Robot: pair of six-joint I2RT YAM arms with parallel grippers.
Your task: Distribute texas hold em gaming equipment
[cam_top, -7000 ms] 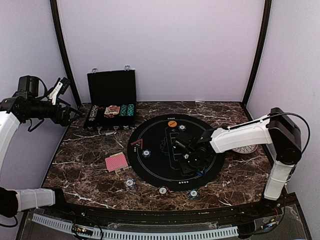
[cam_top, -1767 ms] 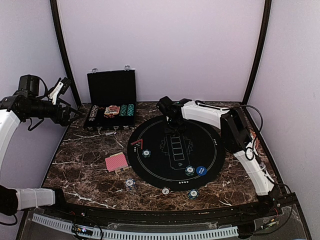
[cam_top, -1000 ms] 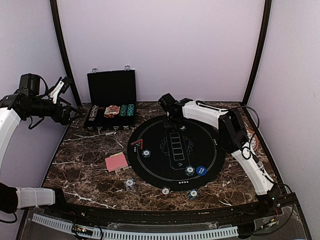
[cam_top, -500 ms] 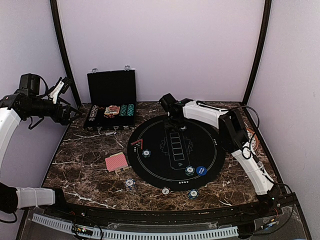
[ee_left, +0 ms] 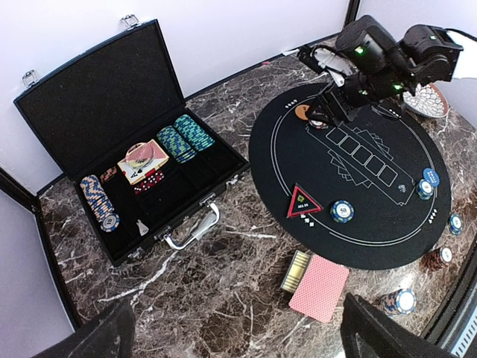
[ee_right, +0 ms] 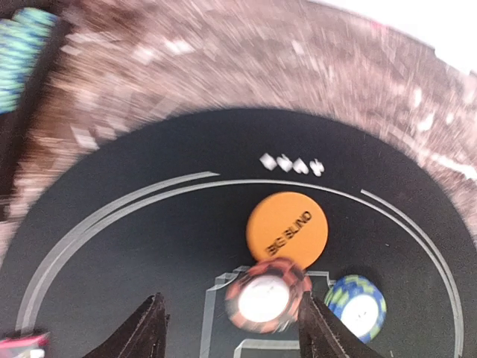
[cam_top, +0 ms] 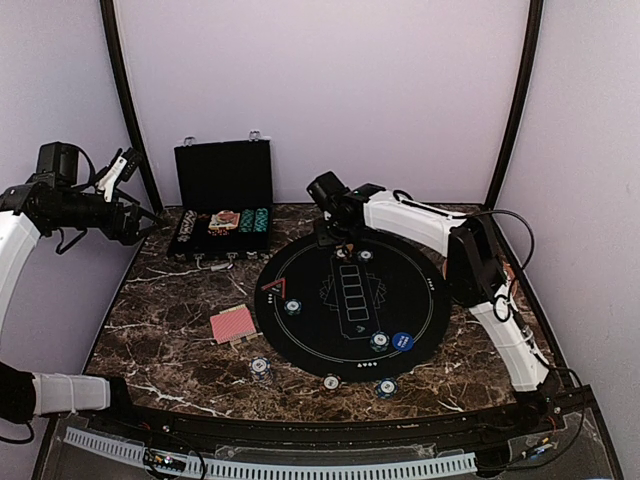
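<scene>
Right wrist view: right tool (ee_right: 229, 298) spread around a red chip (ee_right: 267, 296) beside the orange disc (ee_right: 287, 227); left tool (ee_left: 237, 302) spread, empty. Cards (ee_left: 319, 287) stacked, many chips (ee_left: 186, 138) in case (ee_left: 97, 97).

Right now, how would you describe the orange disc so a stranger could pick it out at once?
Find the round black mat on the marble table and go to its far edge, where the right hand hovers. Just inside the white ring lies the orange disc: flat, plain, printed BIG BLIND, unlike the striped poker chips beside it.
</scene>
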